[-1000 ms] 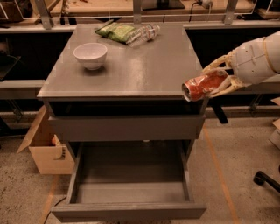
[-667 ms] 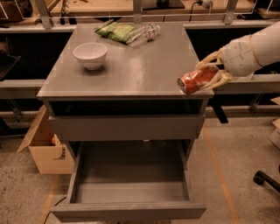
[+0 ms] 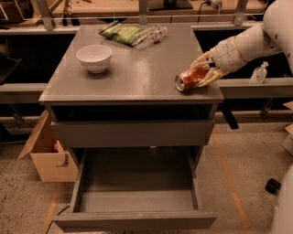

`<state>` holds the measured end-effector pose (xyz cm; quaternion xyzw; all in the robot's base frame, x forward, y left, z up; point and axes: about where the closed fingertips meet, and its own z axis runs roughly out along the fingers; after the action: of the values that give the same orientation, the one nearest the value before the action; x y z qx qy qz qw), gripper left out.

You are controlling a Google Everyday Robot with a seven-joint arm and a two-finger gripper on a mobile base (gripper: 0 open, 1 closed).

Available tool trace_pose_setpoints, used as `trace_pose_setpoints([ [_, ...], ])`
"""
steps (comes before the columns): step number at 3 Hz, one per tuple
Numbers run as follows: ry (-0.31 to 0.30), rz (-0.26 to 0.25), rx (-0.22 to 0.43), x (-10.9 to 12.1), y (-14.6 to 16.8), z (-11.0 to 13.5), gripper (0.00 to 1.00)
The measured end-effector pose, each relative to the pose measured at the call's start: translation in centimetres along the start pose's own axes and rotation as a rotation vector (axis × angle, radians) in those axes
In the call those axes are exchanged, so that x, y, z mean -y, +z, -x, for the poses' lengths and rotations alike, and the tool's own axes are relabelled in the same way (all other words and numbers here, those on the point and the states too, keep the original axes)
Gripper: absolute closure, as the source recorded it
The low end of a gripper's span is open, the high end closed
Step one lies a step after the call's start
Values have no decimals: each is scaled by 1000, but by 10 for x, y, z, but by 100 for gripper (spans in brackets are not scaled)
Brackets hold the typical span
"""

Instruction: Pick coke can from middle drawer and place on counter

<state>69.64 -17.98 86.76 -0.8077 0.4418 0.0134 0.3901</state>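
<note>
Gripper point(image 3: 198, 73), coke can point(image 3: 188, 79) at counter point(image 3: 137, 80) edge

I see a speckled floor point(image 3: 256, 151) with an orange line point(image 3: 227, 178) on it. An open cardboard box point(image 3: 48, 160) sits on the left. A long wooden bench point(image 3: 105, 5) runs along the back. The light is dim. The gripper point(image 3: 198, 74) is on the right.

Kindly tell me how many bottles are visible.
2: water bottle at the counter's back; small bottle under the arm. The gripper holds the coke can at the counter's right edge.
</note>
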Motion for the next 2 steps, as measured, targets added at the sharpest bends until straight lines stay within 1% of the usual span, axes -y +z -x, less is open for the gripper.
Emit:
trace_pose_setpoints([
  [1,-34,13,21,20,21,-12,100],
  [2,-34,13,21,20,21,-12,100],
])
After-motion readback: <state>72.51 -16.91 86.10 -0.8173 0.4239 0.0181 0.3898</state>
